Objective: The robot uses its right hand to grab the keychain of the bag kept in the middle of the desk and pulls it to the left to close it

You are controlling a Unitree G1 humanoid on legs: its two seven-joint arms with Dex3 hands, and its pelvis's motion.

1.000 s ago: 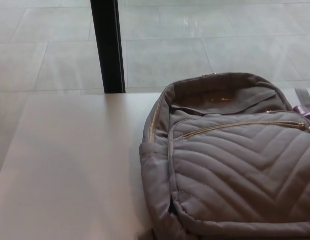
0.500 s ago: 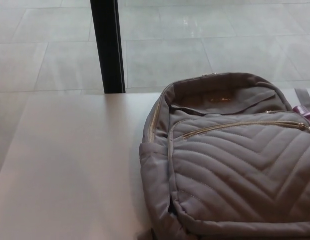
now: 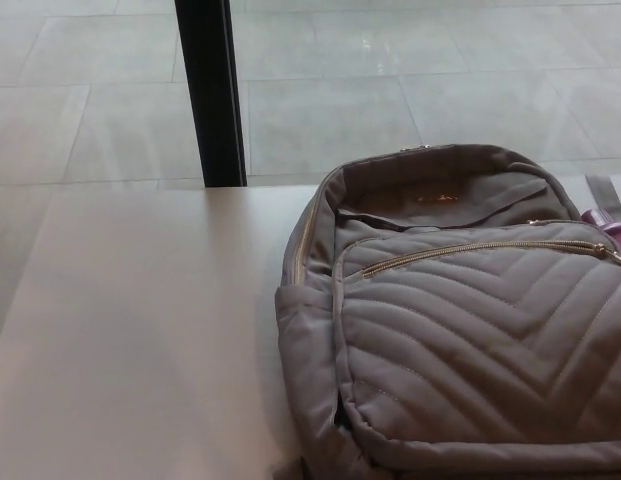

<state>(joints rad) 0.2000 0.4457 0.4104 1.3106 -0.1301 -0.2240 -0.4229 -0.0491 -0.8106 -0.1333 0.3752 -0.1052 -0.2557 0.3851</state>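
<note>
A grey quilted backpack (image 3: 470, 330) lies flat on the white desk (image 3: 140, 330), filling the right half of the head view. Its grey front panel shows a gold logo near the top. A gold zipper (image 3: 308, 235) runs down its left side. The front pocket's gold zipper line (image 3: 480, 250) crosses the bag and ends in a metal pull (image 3: 617, 256) at the right edge. Something purple (image 3: 608, 222) pokes out just behind that pull. Neither hand shows.
A black vertical post (image 3: 210, 90) stands behind the desk's far edge. Beyond it lies a pale tiled floor (image 3: 390, 80). A grey strap (image 3: 600, 195) sticks out behind the bag at the right.
The whole picture has shifted a few pixels to the left, so the camera moved. The bag lies as before.
</note>
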